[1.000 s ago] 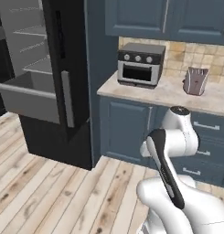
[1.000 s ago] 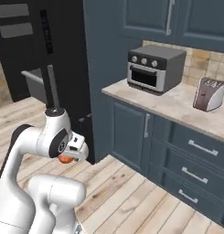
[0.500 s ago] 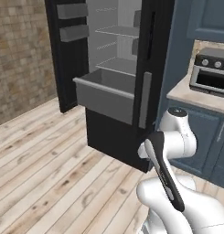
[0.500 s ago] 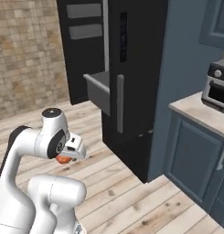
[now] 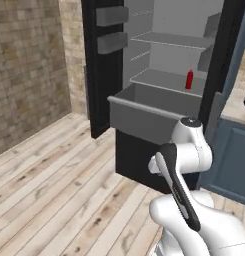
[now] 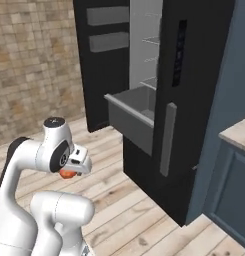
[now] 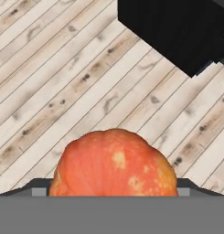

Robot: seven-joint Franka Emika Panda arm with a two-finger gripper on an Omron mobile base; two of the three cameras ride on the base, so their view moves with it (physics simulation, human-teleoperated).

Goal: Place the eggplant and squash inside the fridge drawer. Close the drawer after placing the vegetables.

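Note:
An orange, ribbed squash [image 7: 113, 164] sits close to the camera in the hand view, between my fingers and covering them. From the right base it is a small orange lump [image 6: 67, 173] under my gripper [image 6: 70, 170], which is shut on it and held low over the wooden floor, left of the fridge. The fridge drawer [image 5: 144, 116] stands pulled out from the open fridge, a wide dark-grey box with a paler front rim [image 6: 128, 111]. What lies inside it is hidden. The eggplant is out of view.
A red bottle [image 5: 189, 79] stands on a fridge shelf above the drawer. Grey door bins [image 5: 112, 29] hang on the open left door. The black right fridge door [image 6: 194, 100] and a blue cabinet [image 6: 231, 185] stand to the right. A brick wall [image 5: 29, 65] is at left.
The whole scene has shifted as the base drove: the counter and toaster oven slid out to the right and the open fridge now fills the middle. The arm keeps its pose, holding the squash.

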